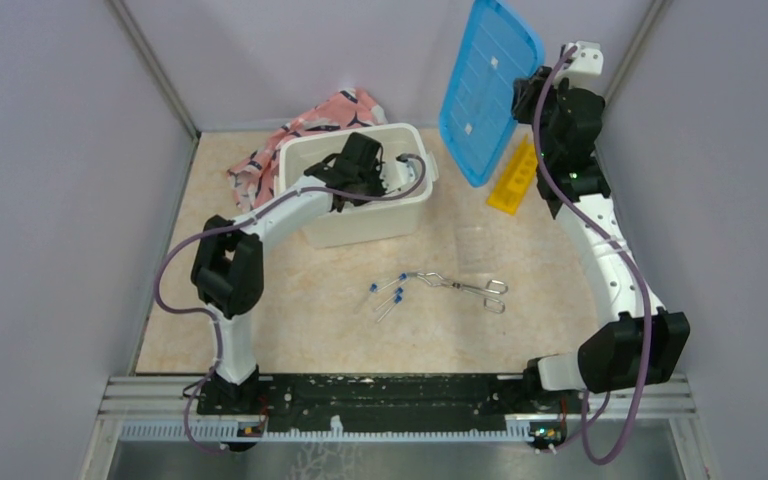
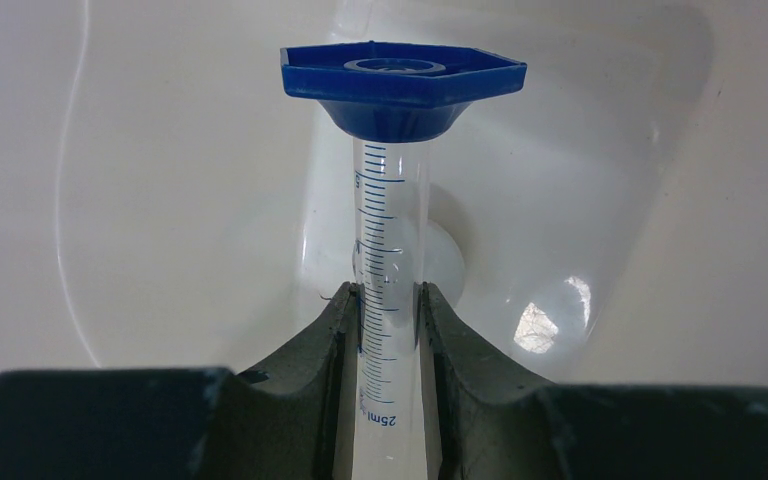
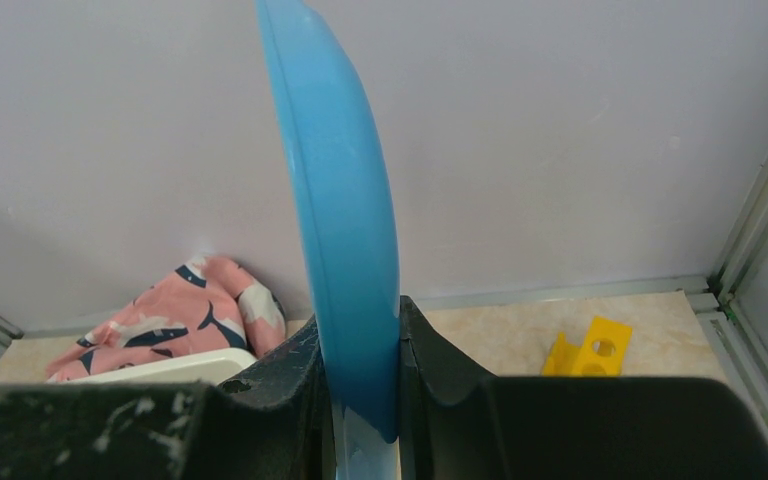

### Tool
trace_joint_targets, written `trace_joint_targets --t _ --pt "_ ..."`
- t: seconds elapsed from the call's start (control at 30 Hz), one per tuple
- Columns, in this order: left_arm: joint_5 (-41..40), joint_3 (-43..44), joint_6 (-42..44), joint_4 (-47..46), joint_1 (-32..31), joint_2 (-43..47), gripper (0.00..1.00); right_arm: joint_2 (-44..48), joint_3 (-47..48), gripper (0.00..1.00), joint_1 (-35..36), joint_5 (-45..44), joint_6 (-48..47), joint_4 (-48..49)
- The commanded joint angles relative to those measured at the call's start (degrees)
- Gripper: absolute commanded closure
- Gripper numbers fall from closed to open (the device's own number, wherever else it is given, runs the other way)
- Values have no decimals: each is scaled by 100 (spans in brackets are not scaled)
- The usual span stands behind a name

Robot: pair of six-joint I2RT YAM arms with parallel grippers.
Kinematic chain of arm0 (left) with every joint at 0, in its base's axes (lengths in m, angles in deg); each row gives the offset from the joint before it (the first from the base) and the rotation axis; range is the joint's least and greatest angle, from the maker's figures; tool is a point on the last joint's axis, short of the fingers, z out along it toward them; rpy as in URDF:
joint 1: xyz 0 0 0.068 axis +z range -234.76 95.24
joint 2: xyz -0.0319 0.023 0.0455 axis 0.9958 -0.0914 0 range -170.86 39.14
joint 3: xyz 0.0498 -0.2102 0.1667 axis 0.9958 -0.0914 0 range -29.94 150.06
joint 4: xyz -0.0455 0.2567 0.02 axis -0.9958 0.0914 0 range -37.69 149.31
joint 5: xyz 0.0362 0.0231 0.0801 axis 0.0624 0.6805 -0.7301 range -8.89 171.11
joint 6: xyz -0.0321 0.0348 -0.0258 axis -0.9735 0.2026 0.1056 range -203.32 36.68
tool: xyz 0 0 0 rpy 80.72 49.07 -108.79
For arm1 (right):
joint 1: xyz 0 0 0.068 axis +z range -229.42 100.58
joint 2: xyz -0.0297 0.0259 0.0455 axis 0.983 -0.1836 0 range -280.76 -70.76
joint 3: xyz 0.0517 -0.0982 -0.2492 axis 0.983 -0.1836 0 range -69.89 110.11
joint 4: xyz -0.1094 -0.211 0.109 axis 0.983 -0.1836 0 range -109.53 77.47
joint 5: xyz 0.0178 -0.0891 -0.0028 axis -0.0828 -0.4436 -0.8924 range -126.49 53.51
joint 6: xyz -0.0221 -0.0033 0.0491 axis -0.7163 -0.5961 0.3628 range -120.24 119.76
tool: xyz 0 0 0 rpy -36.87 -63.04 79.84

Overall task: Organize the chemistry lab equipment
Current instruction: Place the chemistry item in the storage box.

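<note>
Gripping a clear graduated cylinder (image 2: pixel 388 200) with a blue hexagonal foot, the left gripper (image 2: pixel 390 300) sits inside the white plastic bin (image 1: pixel 360 225) — the right gripper (image 3: pixel 360 325) clamps the flat blue lid (image 3: pixel 335 200) on edge.

A pink cloth (image 1: pixel 325 112), patterned with dark blue and white whales, is seen at eleven o'clock on the table (image 1: pixel 290 330), whose top is mottled beige. The bin (image 1: pixel 380 226) at twelve o'clock is coloured white. The lid (image 1: pixel 490 85) at one o'clock is bright blue, crossed by paler lines. The rack (image 1: pixel 515 178) at two o'clock is yellow. Near the middle, clear tubes (image 1: pixel 399 295) are capped in blue, with silver tongs (image 1: pixel 460 287) at their three o'clock. A clear measuring cylinder (image 2: pixel 392 230) is printed with blue marks and footed in dark blue, and a whitish round shape is shown behind it. The arms (image 1: pixel 280 210) are finished in white and black, with purple cables (image 1: pixel 165 270).
</note>
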Motion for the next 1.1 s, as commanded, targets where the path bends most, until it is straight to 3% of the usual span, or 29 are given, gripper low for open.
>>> trace_joint_targets --t 0.0,0.23,0.57,0.87,1.07 --pt "300 309 -214 288 25 -138 75 114 98 100 -50 38 34 540" --pt "200 305 -294 341 25 -286 62 53 89 100 -49 53 34 557" --pt "230 598 -381 482 33 -634 59 -47 159 100 -49 62 8 570" --pt "-230 753 -522 202 26 -306 55 -73 195 100 -48 81 36 600" --pt "-980 959 -538 -139 -156 139 51 -42 335 100 -45 87 42 556"
